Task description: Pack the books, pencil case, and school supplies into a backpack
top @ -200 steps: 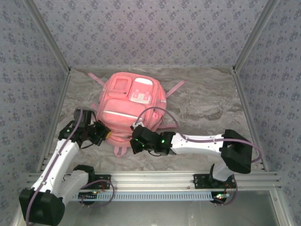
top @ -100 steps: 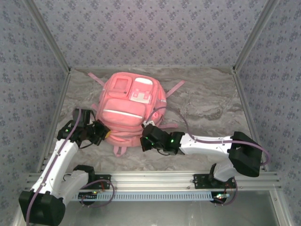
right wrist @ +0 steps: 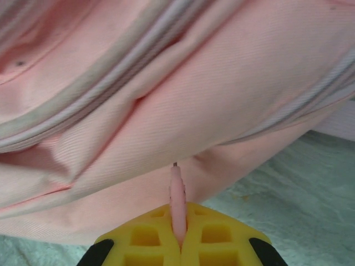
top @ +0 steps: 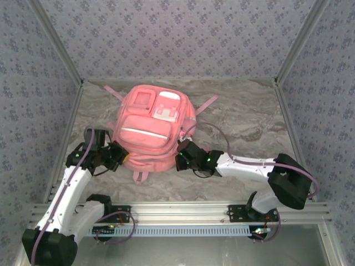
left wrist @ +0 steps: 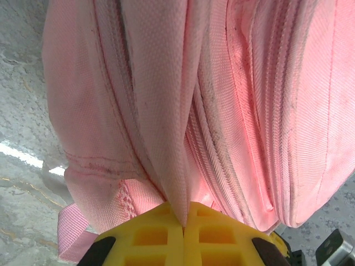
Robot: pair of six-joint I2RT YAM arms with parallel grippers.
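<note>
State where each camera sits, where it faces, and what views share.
Top external: above and behind the bases, looking down; both arms, left gripper and right gripper at the backpack.
Left wrist: on left arm, facing backpack fabric pinched between yellow fingers.
Right wrist: on right arm, facing the backpack; fingers pinch a pink tab.
All share the backpack.

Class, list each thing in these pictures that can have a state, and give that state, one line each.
Large pink fabric backpack with white trim: lying on the table, front pockets up.
Left claw: shut on a fold of the backpack's fabric.
Right claw: shut on a thin pink tab at the backpack's edge.
</note>
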